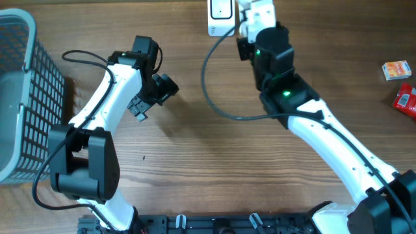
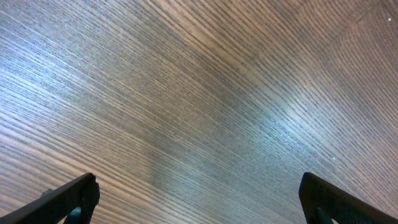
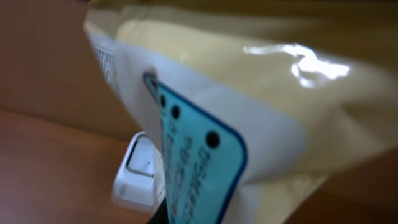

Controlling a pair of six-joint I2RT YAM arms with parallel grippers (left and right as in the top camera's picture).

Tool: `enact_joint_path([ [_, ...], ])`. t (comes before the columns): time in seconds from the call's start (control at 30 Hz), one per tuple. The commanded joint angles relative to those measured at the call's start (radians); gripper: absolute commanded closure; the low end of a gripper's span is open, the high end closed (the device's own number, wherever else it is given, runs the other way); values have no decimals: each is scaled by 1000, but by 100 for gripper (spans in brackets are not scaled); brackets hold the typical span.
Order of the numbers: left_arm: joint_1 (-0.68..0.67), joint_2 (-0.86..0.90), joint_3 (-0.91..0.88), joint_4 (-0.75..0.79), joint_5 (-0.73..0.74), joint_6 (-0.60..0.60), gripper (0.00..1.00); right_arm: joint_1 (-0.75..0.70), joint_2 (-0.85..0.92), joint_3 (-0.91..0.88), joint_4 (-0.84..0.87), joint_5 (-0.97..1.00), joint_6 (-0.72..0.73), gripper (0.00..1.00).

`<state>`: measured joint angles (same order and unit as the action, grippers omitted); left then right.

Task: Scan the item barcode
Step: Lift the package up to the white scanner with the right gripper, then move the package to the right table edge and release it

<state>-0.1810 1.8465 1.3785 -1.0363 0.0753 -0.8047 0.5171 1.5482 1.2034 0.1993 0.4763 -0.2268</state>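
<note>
Left gripper hangs over bare tabletop with its jaws wide apart and nothing between them; its wrist camera shows only wood grain. It sits well apart from the grey basket at the left edge and takes no part in the scan. Judgement: it is parked there to leave the working area free.

Scanner, a white unit, rests at the far edge of the tabletop, left of centre-right.

Right gripper is extended to that far edge, just beside the scanner, and is closed on the packet. Its fingers are hidden behind the packet in the wrist view. The packet is a cream pouch carrying a white label and a light blue tag, held off the tabletop just above and beside the scanner. Judgement: it is held there to present a printed face to the reader. No barcode is legible in the blurred view, so whether the correct face is turned to the scanner cannot be told.

An orange box and a red pack lie at the right edge, well apart from the work.
</note>
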Motion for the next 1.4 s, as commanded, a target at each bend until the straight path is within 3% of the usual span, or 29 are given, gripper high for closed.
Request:
enact_joint_path([
  [0.0,1,-6,10,-1,-6,16,0,28,142,21,249,225,-339,95],
  [0.07,1,-6,10,-1,-6,16,0,33,254,21,497,234,-479,96],
  [0.17,1,-6,10,0,-6,16,0,34,467,22,877,59,-724,95],
  [0.3,1,-6,10,-1,-6,16,0,38,681,62,1159,-61,-886,96],
  [0.57,1,-6,10,0,-6,16,0,47,779,135,1097,-217,-948,95],
  [0.87,1,-6,10,-1,-6,16,0,28,784,135,996,-242,-953,95],
  [1.0,1,-6,10,-1,-6,16,0,5,784,135,998,-235,-1041,95],
  [1.1,1,-6,10,0,-6,16,0,-45,784,135,1023,-133,-1100,95],
  [1.17,1,-6,10,-1,-6,16,0,-117,784,135,1026,16,-1052,96],
  [1.3,1,-6,10,0,-6,16,0,-333,784,135,1024,390,-854,96],
  [1.37,1,-6,10,-1,-6,16,0,-447,784,135,930,515,-768,96],
])
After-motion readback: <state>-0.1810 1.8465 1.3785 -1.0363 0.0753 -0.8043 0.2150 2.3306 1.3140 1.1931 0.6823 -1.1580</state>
